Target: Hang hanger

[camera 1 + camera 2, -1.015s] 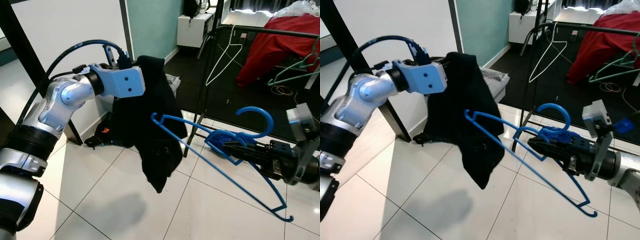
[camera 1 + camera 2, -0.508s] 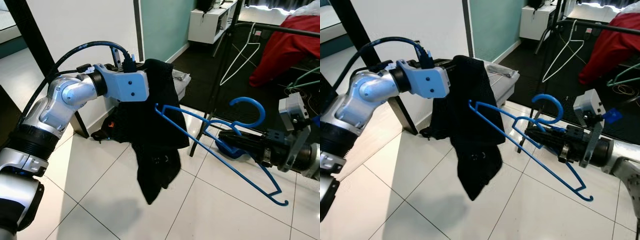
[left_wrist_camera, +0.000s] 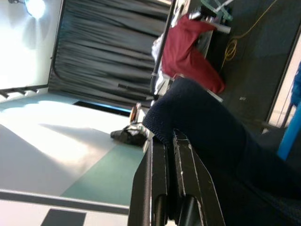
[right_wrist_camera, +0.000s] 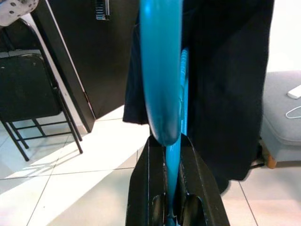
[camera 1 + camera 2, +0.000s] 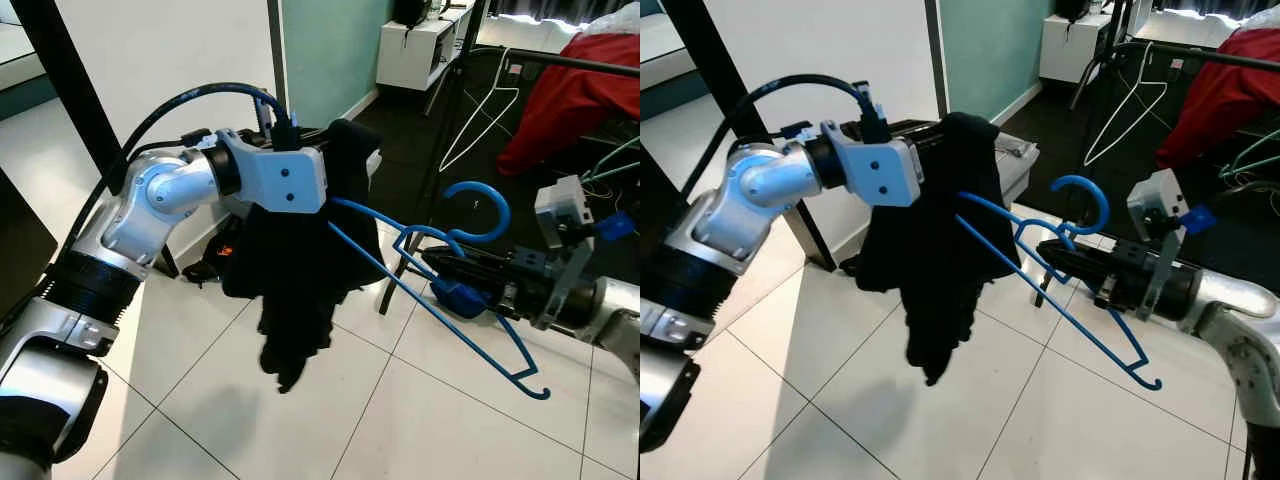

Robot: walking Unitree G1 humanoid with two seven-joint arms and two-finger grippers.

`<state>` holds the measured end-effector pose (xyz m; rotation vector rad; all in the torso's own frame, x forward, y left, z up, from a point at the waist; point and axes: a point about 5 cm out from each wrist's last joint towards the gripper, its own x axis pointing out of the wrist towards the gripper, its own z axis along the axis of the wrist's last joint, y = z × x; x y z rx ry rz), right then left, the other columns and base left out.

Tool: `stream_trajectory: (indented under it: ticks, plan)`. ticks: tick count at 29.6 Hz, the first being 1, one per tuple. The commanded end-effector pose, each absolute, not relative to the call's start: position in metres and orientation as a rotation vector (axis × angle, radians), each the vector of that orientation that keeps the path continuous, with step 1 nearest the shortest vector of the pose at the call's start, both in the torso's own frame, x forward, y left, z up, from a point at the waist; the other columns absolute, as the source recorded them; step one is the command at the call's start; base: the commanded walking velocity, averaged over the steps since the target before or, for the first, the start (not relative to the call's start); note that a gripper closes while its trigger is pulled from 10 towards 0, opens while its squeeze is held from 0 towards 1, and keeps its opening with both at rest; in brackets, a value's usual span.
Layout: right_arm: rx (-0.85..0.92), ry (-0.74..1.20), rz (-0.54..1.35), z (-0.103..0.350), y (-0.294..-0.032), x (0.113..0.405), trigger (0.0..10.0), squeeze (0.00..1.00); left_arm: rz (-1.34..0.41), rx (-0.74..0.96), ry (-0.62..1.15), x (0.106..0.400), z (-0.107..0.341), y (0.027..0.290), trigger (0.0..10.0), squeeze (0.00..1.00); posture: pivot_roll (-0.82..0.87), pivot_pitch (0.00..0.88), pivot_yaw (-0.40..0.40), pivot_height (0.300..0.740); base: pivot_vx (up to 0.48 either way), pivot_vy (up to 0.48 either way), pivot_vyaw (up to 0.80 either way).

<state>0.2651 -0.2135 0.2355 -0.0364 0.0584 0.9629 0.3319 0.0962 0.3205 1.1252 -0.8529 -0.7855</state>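
Blue hanger clamped at its neck in right tool, one shoulder tip nosing into black garment pinched aloft by left tool. Not yet threaded through the cloth, by the look of it; dressing the hanger and carrying it to the clothes rail behind both remaining.

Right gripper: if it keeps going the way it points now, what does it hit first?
Probably the black garment that the left gripper holds up; the right gripper, clamped on the blue hanger, points at it. Depth is uncertain.
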Motion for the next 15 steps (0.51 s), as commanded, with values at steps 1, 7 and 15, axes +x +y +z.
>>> stream_trajectory:
  ticks: [1, 7, 15]
  plan:
    - [-0.041, 0.072, 0.951, 0.23, -0.208, 0.269, 10.0, 0.0, -0.817, 1.102, -0.899, 0.324, 0.324, 0.09, 10.0, 0.0, -0.11, 0.051, 0.053, 0.74, 0.0, 0.0, 0.0]
    - [-0.007, 0.099, 0.984, 0.22, -0.193, 0.273, 10.0, 0.0, -1.057, 1.023, -0.88, 0.302, 0.315, 0.068, 10.0, 0.0, -0.11, 0.051, 0.05, 0.74, 0.0, 0.0, 0.0]
    - [0.039, 0.201, 1.361, 0.218, -0.179, 0.241, 10.0, 0.0, -1.213, 1.188, -0.775, 0.303, 0.294, 0.072, 10.0, 0.0, -0.11, 0.032, 0.051, 0.74, 0.0, 0.0, 0.0]
